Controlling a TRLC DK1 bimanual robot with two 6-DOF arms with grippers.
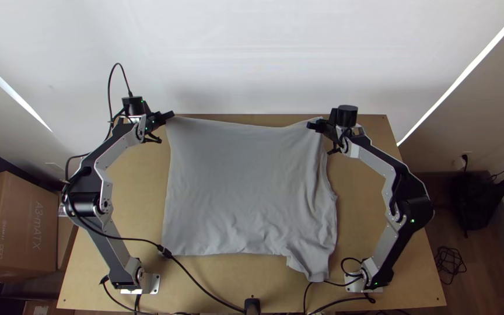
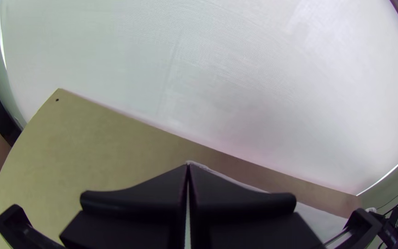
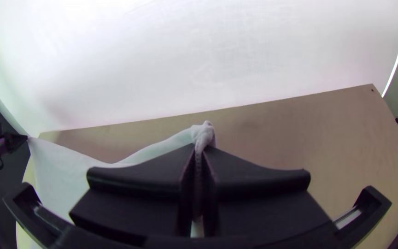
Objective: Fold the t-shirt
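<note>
The grey t-shirt [image 1: 246, 186] lies spread over the middle of the table, its far edge sagging between the two grippers and one sleeve sticking out at the near right. At its far left corner is my left gripper [image 1: 170, 115]; in the left wrist view the left gripper [image 2: 188, 167] is shut on a thin bit of cloth. My right gripper [image 1: 313, 125] stands at the far right corner. Seen from the right wrist, the right gripper [image 3: 204, 150] is shut on a bunched fold of the t-shirt [image 3: 203, 133], which pokes out past the fingertips.
Bare wood of the table [image 1: 135, 204] runs along both sides of the shirt. A black cable [image 1: 199, 287] crosses the near left part. Behind the far edge rises a white wall [image 1: 252, 58]. Cardboard boxes [image 1: 16, 227] stand on the floor at the left.
</note>
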